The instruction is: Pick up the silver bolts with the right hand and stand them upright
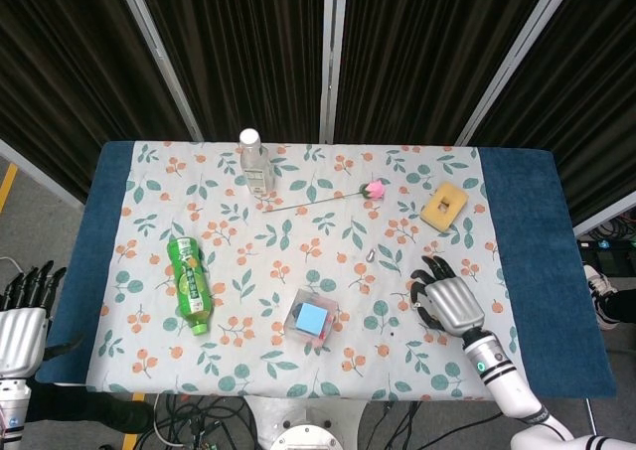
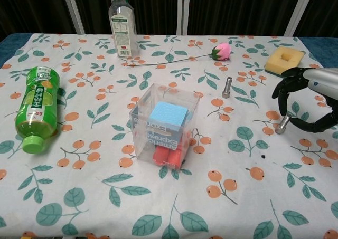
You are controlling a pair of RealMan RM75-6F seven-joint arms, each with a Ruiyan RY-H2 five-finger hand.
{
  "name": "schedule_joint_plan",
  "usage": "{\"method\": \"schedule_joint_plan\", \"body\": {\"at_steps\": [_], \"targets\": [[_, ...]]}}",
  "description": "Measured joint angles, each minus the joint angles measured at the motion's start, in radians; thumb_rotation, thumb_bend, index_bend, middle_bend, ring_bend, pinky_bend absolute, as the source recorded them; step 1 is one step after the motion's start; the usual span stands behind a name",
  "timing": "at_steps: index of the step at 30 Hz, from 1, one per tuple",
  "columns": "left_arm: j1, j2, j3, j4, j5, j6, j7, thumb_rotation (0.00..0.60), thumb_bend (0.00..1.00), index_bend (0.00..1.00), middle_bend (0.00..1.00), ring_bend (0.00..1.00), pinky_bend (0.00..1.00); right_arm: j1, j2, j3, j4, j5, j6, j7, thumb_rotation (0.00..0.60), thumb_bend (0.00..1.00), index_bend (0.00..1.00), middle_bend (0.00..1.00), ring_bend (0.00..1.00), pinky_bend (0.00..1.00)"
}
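Note:
One silver bolt [image 2: 227, 86] [image 1: 370, 254] appears to stand upright on its head, right of the table's middle. A second silver bolt [image 2: 283, 124] is held slanted in my right hand, hidden by the hand in the head view. My right hand [image 2: 309, 99] [image 1: 447, 299] holds this bolt by its upper end. Its fingertip and thumb tip pinch that end. The bolt is not lifted. My left hand [image 1: 25, 311] hangs off the table's left edge, fingers spread, holding nothing.
A clear box [image 2: 165, 124] holding blue and red blocks sits at centre front. A green bottle [image 2: 36, 103] lies at the left. At the back are an upright clear bottle [image 2: 123, 22], a pink rose [image 2: 222, 50] on a long stem, and a yellow sponge [image 2: 285, 59].

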Motion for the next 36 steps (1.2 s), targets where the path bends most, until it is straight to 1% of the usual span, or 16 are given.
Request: {"method": "schedule_joint_plan", "body": {"at_steps": [3, 7, 14, 18, 25, 31, 33, 35, 36], "targets": [[0.001, 0.001, 0.0, 0.0, -0.003, 0.0, -0.001, 0.6, 0.06, 0.09, 0.0, 0.0, 0.0, 0.01, -0.005, 0.016, 0.021, 0.009, -0.03, 0.083, 0.6, 0.36, 0.6, 0.26, 0.0, 0.0], [0.0, 0.001, 0.0, 0.0, -0.005, -0.005, -0.001, 0.6, 0.06, 0.09, 0.0, 0.0, 0.0, 0.023, -0.023, 0.032, 0.05, 0.01, -0.047, 0.125, 0.6, 0.36, 0.6, 0.25, 0.0, 0.0], [0.001, -0.001, -0.001, 0.004, -0.006, -0.005, -0.005, 0.6, 0.06, 0.09, 0.0, 0.0, 0.0, 0.037, -0.034, 0.031, 0.061, 0.015, -0.065, 0.101, 0.6, 0.36, 0.59, 0.24, 0.0, 0.0], [0.002, -0.002, 0.0, 0.006, -0.007, -0.005, -0.008, 0.6, 0.06, 0.09, 0.0, 0.0, 0.0, 0.042, -0.038, 0.029, 0.062, 0.021, -0.071, 0.084, 0.6, 0.36, 0.52, 0.22, 0.0, 0.0], [0.002, -0.003, 0.0, 0.008, -0.005, -0.004, -0.009, 0.6, 0.06, 0.09, 0.0, 0.0, 0.0, 0.048, -0.035, 0.028, 0.052, 0.026, -0.074, 0.066, 0.6, 0.36, 0.45, 0.22, 0.0, 0.0], [0.002, -0.003, 0.0, 0.009, -0.004, -0.003, -0.008, 0.6, 0.06, 0.09, 0.0, 0.0, 0.0, 0.047, -0.032, 0.023, 0.046, 0.026, -0.072, 0.062, 0.6, 0.36, 0.43, 0.22, 0.0, 0.0], [0.002, -0.003, 0.0, 0.008, -0.003, -0.003, -0.007, 0.6, 0.06, 0.09, 0.0, 0.0, 0.0, 0.047, -0.029, 0.022, 0.043, 0.024, -0.071, 0.062, 0.6, 0.36, 0.4, 0.21, 0.0, 0.0], [0.001, -0.003, -0.001, 0.007, -0.003, -0.002, -0.007, 0.6, 0.06, 0.09, 0.0, 0.0, 0.0, 0.046, -0.024, 0.02, 0.037, 0.018, -0.067, 0.063, 0.6, 0.32, 0.32, 0.19, 0.0, 0.0], [0.001, -0.002, -0.001, 0.007, -0.003, -0.002, -0.007, 0.6, 0.06, 0.09, 0.0, 0.0, 0.0, 0.044, -0.021, 0.02, 0.034, 0.014, -0.063, 0.063, 0.6, 0.28, 0.27, 0.18, 0.0, 0.0]]}}
